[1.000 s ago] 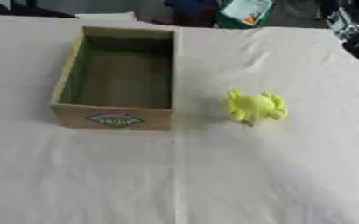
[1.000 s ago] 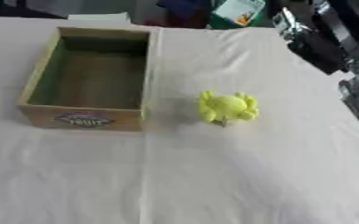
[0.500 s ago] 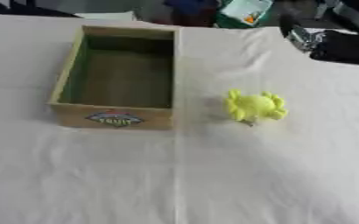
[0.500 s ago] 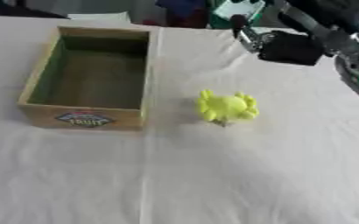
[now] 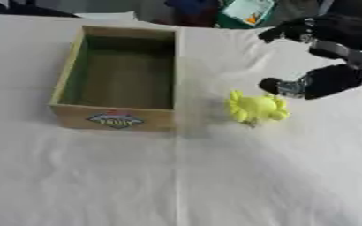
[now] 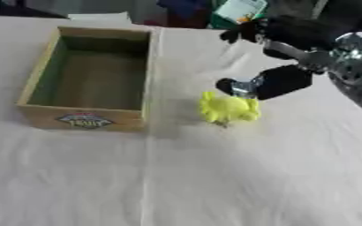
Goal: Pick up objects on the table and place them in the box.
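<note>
A yellow frog-like toy lies on the white tablecloth, to the right of the wooden box. The box stands open-topped with a green inside and a sticker on its front wall; nothing shows in it. My right hand reaches in from the upper right and hovers just above and right of the toy, thumb and fingers spread apart, nothing between them. It does not touch the toy. The left hand shows in no view.
A teal and white package and dark items lie past the table's far edge. The white cloth stretches wrinkled toward the front.
My right hand has come down and leftward from the upper right corner to just beside the yellow toy. The toy and the box have not moved.
</note>
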Available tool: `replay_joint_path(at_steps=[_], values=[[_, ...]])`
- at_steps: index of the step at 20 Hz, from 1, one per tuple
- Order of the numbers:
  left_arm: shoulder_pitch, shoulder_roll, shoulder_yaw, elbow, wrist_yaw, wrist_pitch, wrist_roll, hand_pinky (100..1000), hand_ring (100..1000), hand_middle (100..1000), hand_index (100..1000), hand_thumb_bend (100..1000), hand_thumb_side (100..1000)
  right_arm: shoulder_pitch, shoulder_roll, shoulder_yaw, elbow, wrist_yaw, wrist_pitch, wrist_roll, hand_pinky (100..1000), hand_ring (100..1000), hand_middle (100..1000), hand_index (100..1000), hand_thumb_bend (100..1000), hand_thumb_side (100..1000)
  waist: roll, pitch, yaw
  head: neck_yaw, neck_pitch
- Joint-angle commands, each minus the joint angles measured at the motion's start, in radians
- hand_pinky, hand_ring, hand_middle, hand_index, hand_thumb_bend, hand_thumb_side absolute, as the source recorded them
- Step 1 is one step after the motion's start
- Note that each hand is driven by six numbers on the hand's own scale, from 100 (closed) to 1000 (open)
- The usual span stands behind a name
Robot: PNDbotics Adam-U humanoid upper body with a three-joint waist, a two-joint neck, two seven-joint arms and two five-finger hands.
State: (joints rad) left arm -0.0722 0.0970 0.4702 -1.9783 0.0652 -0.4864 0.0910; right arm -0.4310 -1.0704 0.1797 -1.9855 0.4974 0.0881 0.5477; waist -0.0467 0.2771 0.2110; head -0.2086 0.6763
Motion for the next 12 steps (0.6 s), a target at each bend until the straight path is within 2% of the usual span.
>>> replay_joint_path(at_steps=[1,6,12], values=[[-0.006,0.019,-0.003,-0.022,0.002,-0.003,-0.002,495,508,526,708,100,623,-0.014,-0.045,-0.001,-0.015,0.018,0.014,0.039,959,888,833,1000,429,776,0.001,-0.014,0.002,-0.006,-0.006],[-0.008,0.017,-0.006,-0.022,0.003,-0.002,-0.004,495,507,526,708,100,622,-0.03,-0.052,0.03,-0.015,0.039,0.064,0.068,964,900,834,1000,482,754,-0.001,-0.012,0.007,-0.009,-0.008],[-0.009,0.015,-0.009,-0.022,0.004,0.001,-0.01,495,506,525,707,100,622,-0.068,-0.041,0.089,0.027,0.049,0.112,0.127,954,894,847,1000,452,704,-0.002,-0.012,0.015,-0.014,-0.008]])
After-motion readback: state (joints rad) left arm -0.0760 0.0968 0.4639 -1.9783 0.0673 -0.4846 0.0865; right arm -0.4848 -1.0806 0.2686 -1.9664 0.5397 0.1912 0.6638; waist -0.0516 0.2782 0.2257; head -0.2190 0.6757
